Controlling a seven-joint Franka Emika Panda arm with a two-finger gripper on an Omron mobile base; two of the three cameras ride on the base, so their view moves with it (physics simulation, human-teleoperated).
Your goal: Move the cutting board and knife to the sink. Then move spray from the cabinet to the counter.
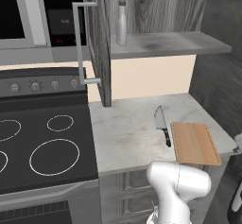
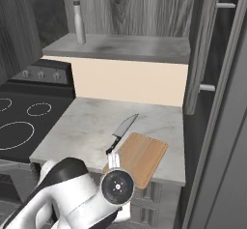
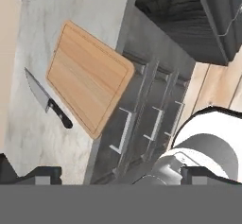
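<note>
The cutting board (image 1: 194, 143) lies flat at the front right corner of the pale marble counter (image 1: 127, 124), one corner reaching over the counter's front edge above the grey drawer fronts (image 3: 142, 119). The knife (image 1: 162, 124) lies on the counter just beside the board's left edge, blade pointing toward the back wall and black handle toward the front; from the hand view a narrow strip of counter shows between knife and board. The spray (image 1: 121, 18) stands upright at the left end of the grey shelf inside the open cabinet (image 1: 160, 43), whose door (image 1: 98, 38) with its long silver bar handle (image 1: 80, 41) is swung out. A black stovetop (image 1: 42, 142) sits left of the counter. The gripper (image 3: 120, 176) hangs well above the height of the counter, its two dark tips set wide apart with nothing between them
</note>
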